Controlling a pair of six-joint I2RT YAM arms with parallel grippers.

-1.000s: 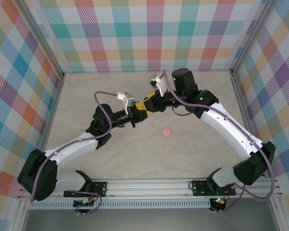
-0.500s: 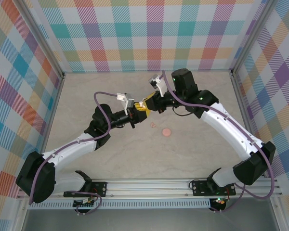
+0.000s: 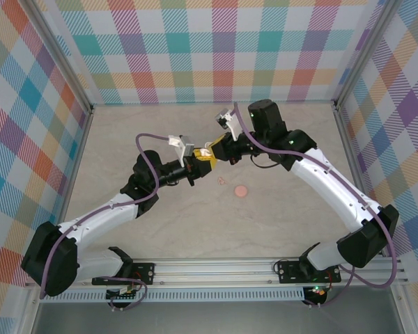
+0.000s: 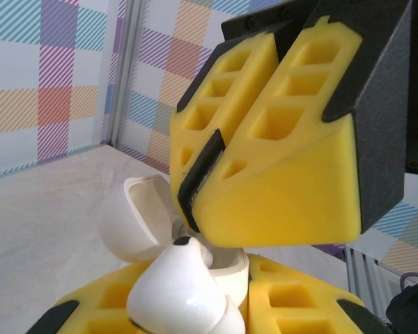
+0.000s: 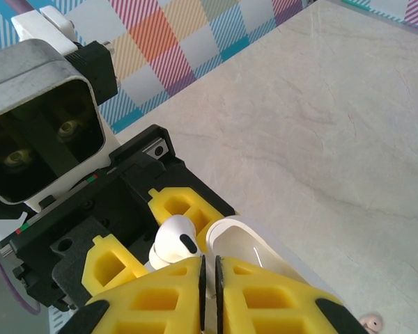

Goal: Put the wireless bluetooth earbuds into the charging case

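Above the table (image 3: pixel 285 216), left end effector (image 3: pixel 199 164) clamping charging case (image 4: pixel 129 219), right end effector (image 5: pixel 209 268) pinched.

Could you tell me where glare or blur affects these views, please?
Left wrist: the earbud at the bottom is soft and out of focus, with bright glare spots. Right wrist: a highlight streaks the open case, while the earbud is sharp. Top external: even light, faint shadows.

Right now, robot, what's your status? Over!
Left gripper shut on the open charging case. Right gripper shut, tips at an earbud in the case mouth. Pink disc on table, out of the way.
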